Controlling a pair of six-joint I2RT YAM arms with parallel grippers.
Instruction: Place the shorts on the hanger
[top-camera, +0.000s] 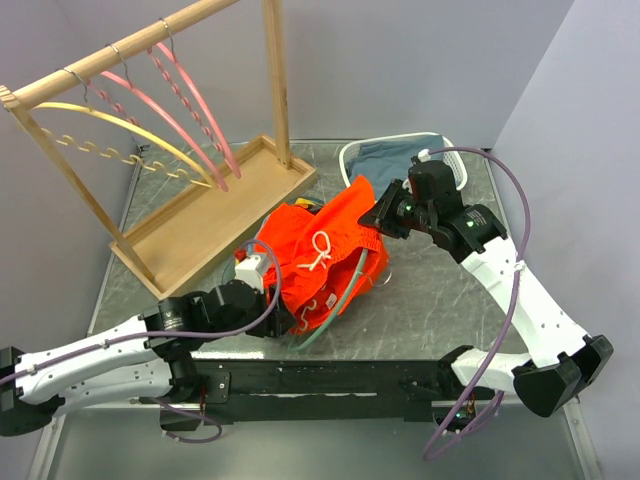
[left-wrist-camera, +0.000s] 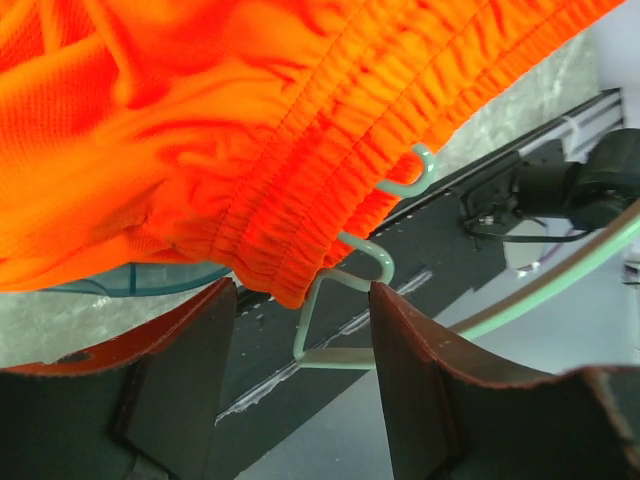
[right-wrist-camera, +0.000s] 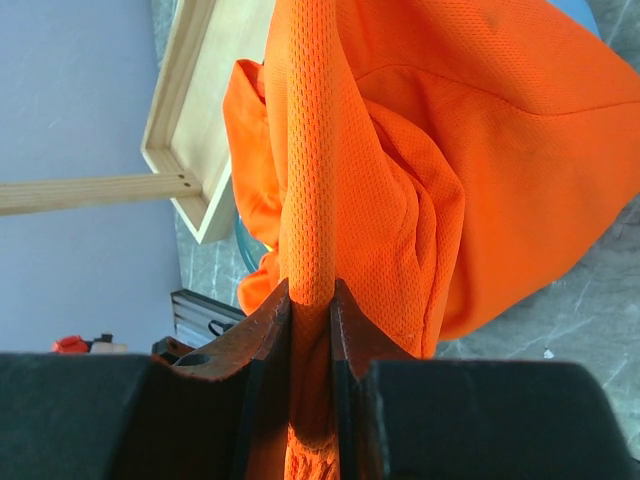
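The left gripper (left-wrist-camera: 300, 300) has its fingers spread, unclenched, around one end of the pale green hanger (left-wrist-camera: 383, 258). Bright orange-red shorts (top-camera: 330, 240) lie mid-table, their length running near-left to far-right, white drawstring (top-camera: 320, 250) on top. The right gripper (right-wrist-camera: 310, 295) pinches a fold of them.

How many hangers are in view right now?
4. A yellow hanger, a pink hanger and a second pink hanger hang on the wooden rail, far left; the green hanger is partly covered by the shorts mid-table. The cloth could hide more.
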